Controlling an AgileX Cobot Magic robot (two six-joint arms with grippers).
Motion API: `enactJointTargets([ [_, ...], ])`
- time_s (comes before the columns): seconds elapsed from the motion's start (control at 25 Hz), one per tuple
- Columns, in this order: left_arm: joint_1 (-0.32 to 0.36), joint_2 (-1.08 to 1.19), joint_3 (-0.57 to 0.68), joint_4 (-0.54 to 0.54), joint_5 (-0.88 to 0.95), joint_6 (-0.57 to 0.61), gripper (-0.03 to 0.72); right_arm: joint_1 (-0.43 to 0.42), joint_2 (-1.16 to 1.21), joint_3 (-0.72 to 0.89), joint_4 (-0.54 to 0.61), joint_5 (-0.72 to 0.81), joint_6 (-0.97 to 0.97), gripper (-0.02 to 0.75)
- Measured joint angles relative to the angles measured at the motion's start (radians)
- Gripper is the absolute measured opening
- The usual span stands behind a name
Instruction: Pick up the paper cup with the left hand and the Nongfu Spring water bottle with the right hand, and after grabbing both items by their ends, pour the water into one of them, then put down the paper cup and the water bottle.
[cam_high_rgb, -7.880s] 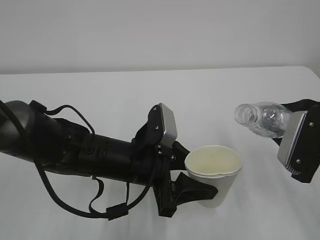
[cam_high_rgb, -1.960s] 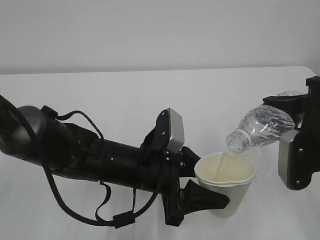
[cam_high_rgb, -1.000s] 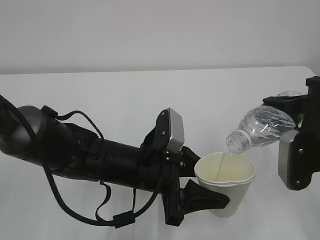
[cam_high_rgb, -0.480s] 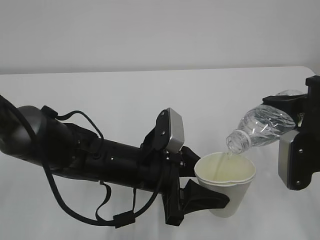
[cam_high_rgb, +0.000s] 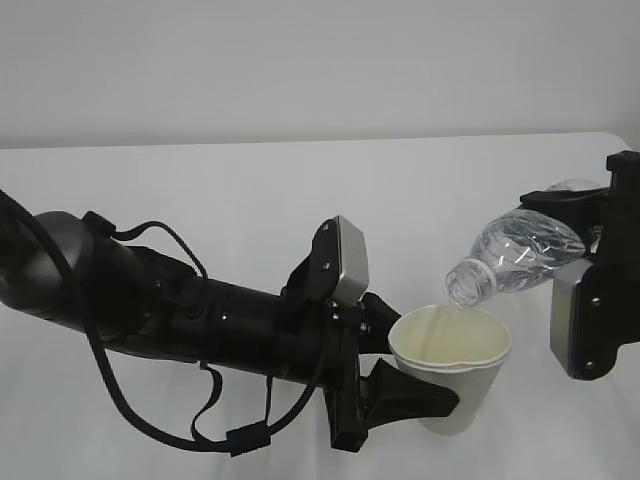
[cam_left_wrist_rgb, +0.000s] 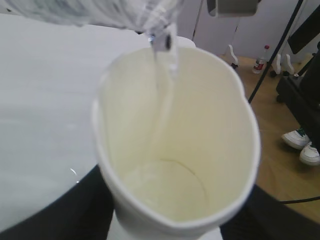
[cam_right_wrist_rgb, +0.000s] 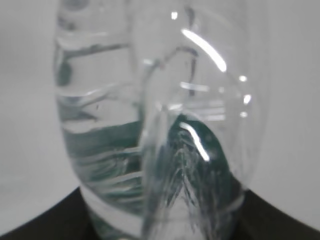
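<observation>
An off-white paper cup (cam_high_rgb: 452, 372) stands tilted with its rim squashed out of round, and my left gripper (cam_high_rgb: 425, 372) is shut on its lower end. One black finger (cam_high_rgb: 405, 398) passes across its side. In the left wrist view the cup (cam_left_wrist_rgb: 210, 125) fills the frame, dark fingers (cam_left_wrist_rgb: 75, 205) at both sides of its base. The clear Nongfu Spring water bottle (cam_high_rgb: 518, 252) lies tilted, mouth down-left over the rim, with my right gripper (cam_high_rgb: 578, 240) shut on its bottom end. A thin stream of water (cam_left_wrist_rgb: 167, 75) falls into the cup. The bottle (cam_right_wrist_rgb: 155, 125) fills the right wrist view.
The white table (cam_high_rgb: 250, 190) runs back to a grey wall, with its right corner (cam_high_rgb: 620, 140) near my right arm. Past the table edge, the left wrist view shows a wooden floor with shoes (cam_left_wrist_rgb: 300, 147) and a small bottle (cam_left_wrist_rgb: 260, 60).
My right gripper and the bottle have shifted slightly left, and the bottle's mouth has stayed at about the same height. The stream looks fainter in the exterior view. The left arm and cup have not moved.
</observation>
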Motion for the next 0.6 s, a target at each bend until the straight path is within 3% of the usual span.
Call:
enactJointTargets([
  [0.6, 0.000, 0.000, 0.000, -0.002, 0.002, 0.000, 0.426, 0.000, 0.000, -0.002, 0.008, 0.000, -0.027, 0.366],
])
